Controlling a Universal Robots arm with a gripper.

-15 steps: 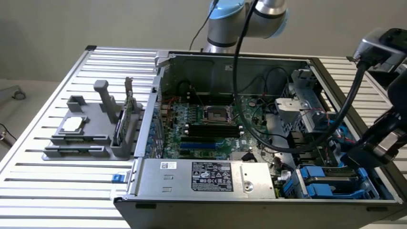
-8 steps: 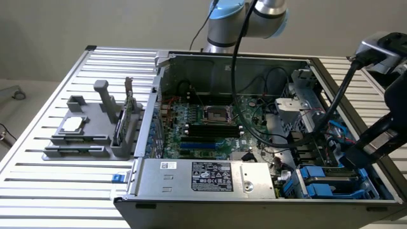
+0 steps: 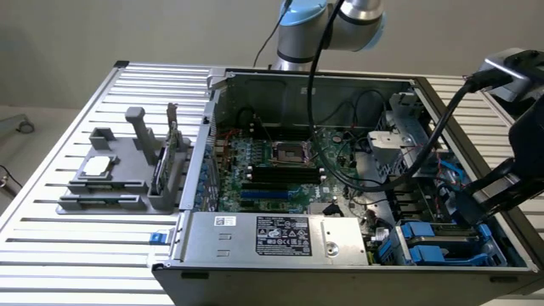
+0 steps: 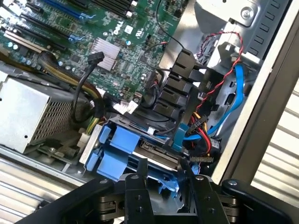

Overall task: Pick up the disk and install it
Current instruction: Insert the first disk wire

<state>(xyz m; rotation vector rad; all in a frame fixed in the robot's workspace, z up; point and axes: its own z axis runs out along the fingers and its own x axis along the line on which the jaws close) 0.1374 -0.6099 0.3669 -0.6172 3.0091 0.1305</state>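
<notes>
Gripper [image 4: 163,171] down low over the corner bay of the open computer case [image 3: 314,76]. Clamped or loose? Impossible to tell. Right in front of it, close in, the disk [image 4: 159,155], sitting among the blue plastic of the drive cage [image 4: 117,147], connector edge showing. Just beyond, a tangle of red and blue cables [image 4: 237,91]. Further out, the green motherboard [image 4: 70,37]; off to one side, the grey power supply [image 4: 23,112].
</notes>
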